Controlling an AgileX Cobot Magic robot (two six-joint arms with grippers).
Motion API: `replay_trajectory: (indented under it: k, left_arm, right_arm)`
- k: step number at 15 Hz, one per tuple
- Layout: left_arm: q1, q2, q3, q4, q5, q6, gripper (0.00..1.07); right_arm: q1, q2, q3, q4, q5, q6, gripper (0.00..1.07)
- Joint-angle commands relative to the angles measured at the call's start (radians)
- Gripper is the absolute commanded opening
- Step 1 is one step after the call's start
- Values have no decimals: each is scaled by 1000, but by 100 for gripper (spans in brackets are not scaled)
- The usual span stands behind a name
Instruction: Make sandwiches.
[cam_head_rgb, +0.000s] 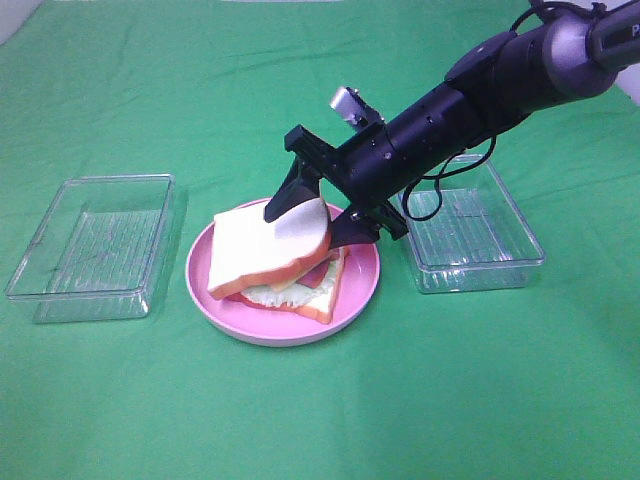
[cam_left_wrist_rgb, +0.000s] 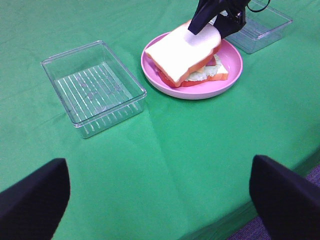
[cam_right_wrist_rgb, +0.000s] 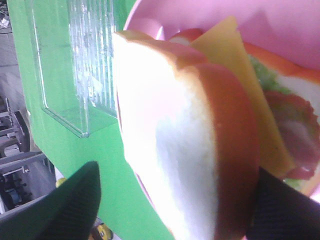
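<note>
R gripper (cam_head_rgb: 318, 212) astride sandwich (cam_head_rgb: 275, 262) (top slice)

No text, label, brand, number or sign could be read anywhere in the three views; only a pale stroke, too cut off to make out as a letter, showed at the frame edge on the right arm (cam_head_rgb: 560, 45) in the high view
</note>
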Motion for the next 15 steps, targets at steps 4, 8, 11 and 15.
replay_trajectory:
  k: [4, 8, 11, 15]
  left_arm:
    - [-3, -20, 2, -1, -10, 3, 92]
    - [-3, -20, 2, -1, -10, 3, 92]
    - [-3, -20, 2, -1, -10, 3, 92]
    - [-3, -20, 2, -2, -10, 6, 92]
  right_arm:
    - [-2, -145, 0, -353, 62, 114, 76]
    - [-1, -373, 2, -577, 191, 135, 76]
    - [-1, -514, 2, -633, 235, 162, 76]
    - [-1, -745, 77, -758, 252, 209, 76]
